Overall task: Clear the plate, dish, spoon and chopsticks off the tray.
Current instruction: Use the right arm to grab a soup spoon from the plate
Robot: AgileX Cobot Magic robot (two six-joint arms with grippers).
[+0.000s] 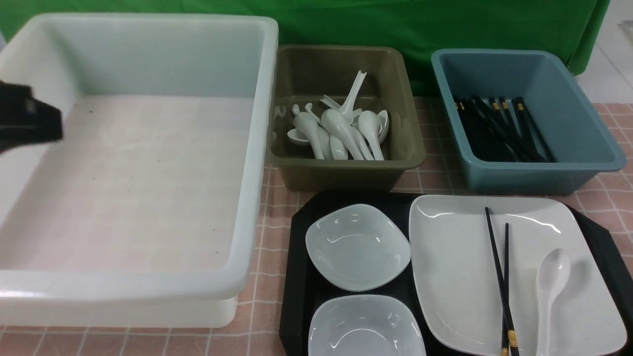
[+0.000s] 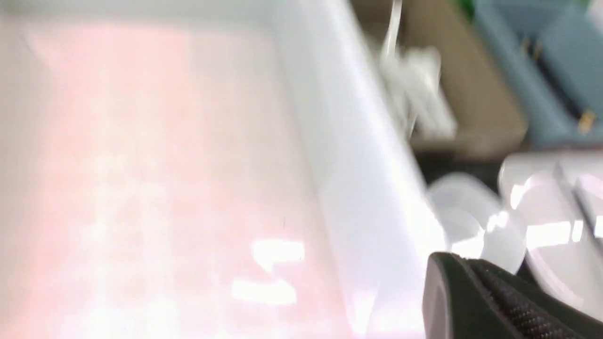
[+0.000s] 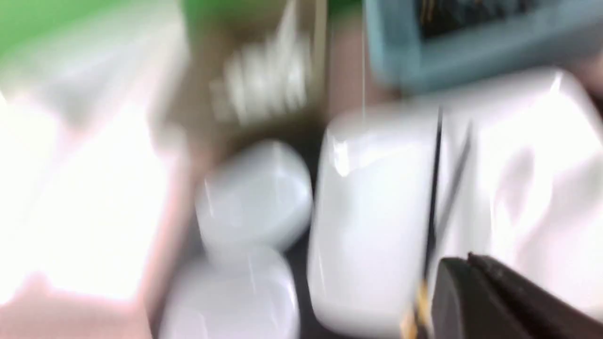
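The plate (image 1: 445,262) is sitting on the right half of the tray (image 1: 296,296), carrying the chopsticks (image 1: 496,257) and the spoon (image 1: 549,291). The far dish (image 1: 357,246) and near dish (image 1: 365,329) are lying just beside it. Being glazed, it is probably slick, stiff and breakable, so a rim pinch is looking safest (after lifting off the loose chopsticks). The tray is resting on the pink checked bench (image 1: 267,222), near a white tub (image 1: 138,163), an olive bin (image 1: 346,173) and a blue bin (image 1: 539,173). The left gripper (image 1: 29,121) is hanging over the tub, and the right gripper (image 3: 494,301) is showing one finger; both are nearly shut.
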